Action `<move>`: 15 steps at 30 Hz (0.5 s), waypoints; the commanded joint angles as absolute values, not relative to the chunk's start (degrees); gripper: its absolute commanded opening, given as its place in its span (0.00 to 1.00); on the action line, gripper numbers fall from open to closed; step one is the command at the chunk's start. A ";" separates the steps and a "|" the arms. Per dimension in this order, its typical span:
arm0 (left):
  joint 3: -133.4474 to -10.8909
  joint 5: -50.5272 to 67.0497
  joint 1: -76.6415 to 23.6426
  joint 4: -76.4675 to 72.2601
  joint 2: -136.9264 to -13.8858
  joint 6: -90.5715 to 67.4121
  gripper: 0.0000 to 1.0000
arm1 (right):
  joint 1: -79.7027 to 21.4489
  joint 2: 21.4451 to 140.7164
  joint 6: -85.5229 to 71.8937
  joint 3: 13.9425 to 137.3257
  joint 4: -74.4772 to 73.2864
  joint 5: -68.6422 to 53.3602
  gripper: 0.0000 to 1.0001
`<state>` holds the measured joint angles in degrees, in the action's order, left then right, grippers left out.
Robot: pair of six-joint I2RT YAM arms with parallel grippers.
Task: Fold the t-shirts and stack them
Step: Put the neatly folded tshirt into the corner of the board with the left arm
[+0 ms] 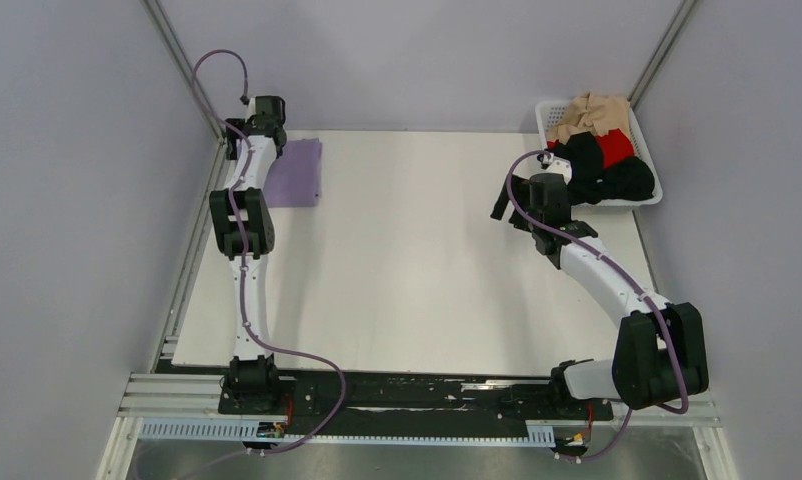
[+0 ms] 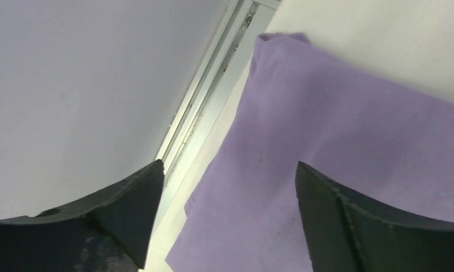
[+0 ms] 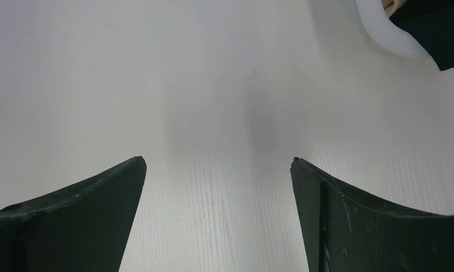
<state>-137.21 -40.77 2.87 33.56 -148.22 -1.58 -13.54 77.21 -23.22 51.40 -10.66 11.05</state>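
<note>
Neatly folded lavender t-shirt [image 1: 299,172], left end effector [image 2: 229,165] parted above it

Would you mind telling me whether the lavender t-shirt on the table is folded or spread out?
Folded: the lavender t-shirt lies as a small rectangle with straight edges, no sleeves or collar showing.

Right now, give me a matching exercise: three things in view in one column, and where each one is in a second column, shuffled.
1. lavender t-shirt
2. tan t-shirt
3. right claw

A. open, over bare table
B. far end of the white basket
C. lying flat at the table's far left

Pairs: 1-C, 2-B, 3-A.
</note>
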 commanded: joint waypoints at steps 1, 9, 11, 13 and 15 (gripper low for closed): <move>-140.68 -41.53 3.38 30.86 -145.52 -3.24 0.98 | -13.40 76.30 -23.76 51.54 -9.28 11.80 1.00; -133.42 -31.01 1.91 35.86 -131.77 -14.19 1.00 | -13.28 72.54 -28.67 48.47 -8.96 10.84 1.00; -128.78 -28.05 1.05 36.33 -127.07 -16.67 1.00 | -12.79 70.40 -29.54 46.48 -8.50 9.18 1.00; -119.20 -23.38 0.68 34.18 -121.70 -18.90 1.00 | -11.81 68.17 -30.74 44.51 -8.28 7.28 1.00; -110.68 -16.28 -0.83 30.87 -115.88 -20.34 1.00 | -10.94 65.85 -31.69 42.36 -8.18 5.35 1.00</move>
<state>-122.15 -28.56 1.28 34.85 -128.86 -13.96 -12.60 70.81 -28.10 45.25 -10.46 9.04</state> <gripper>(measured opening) 0.997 0.998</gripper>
